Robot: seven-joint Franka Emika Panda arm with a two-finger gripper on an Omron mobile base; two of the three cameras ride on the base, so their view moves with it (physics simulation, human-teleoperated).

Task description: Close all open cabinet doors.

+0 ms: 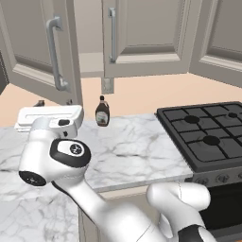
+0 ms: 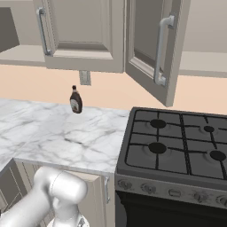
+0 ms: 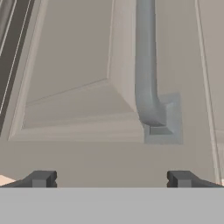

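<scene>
A taupe-grey cabinet door [image 1: 33, 47] stands swung out at the upper left, its silver bar handle [image 1: 54, 52] facing me. My gripper [image 1: 54, 104] sits just under that door's bottom edge, fingers spread. In the hand view the door panel [image 3: 70, 87] is very near, with the lower end of its handle [image 3: 151, 100] just above my open gripper [image 3: 113, 179], nothing between the fingertips. The middle door [image 1: 146, 38] [image 2: 80, 31] looks flat against its cabinet. Another door [image 2: 153, 48] stands swung out over the stove, its handle [image 2: 162, 48] showing.
A dark syrup bottle [image 1: 102, 111] [image 2: 76, 100] stands on the marble counter [image 1: 132, 146] by the wall, below a wall outlet [image 1: 108, 86]. A black gas stove [image 1: 208, 137] [image 2: 177, 137] is to the right.
</scene>
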